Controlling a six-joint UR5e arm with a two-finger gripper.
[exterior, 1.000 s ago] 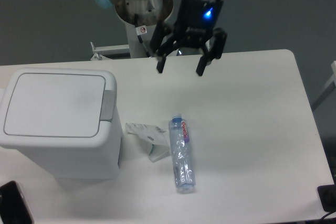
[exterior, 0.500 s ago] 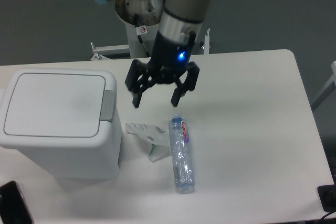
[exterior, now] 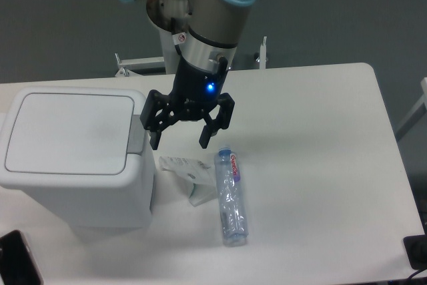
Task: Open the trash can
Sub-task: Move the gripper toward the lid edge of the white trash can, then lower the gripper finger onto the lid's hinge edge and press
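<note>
The large white boxy plastic trash can (exterior: 73,158) stands just left of the black two-finger tool (exterior: 180,141), whose fingers are spread open.

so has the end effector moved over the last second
Yes. The end effector has swung left and down in the view, from the table's far edge toward the grey push-tab of the trash can.

You've got a clear plastic bottle (exterior: 230,195) lying flat on the white table (exterior: 320,151), cap at 12 o'clock, base at 6. At its 9 o'clock a crumpled white wrapper (exterior: 189,175) sits touching it. Dark objects peek in at the bottom corners: one at 7 o'clock (exterior: 17,258), another at 5 (exterior: 416,251).
</note>
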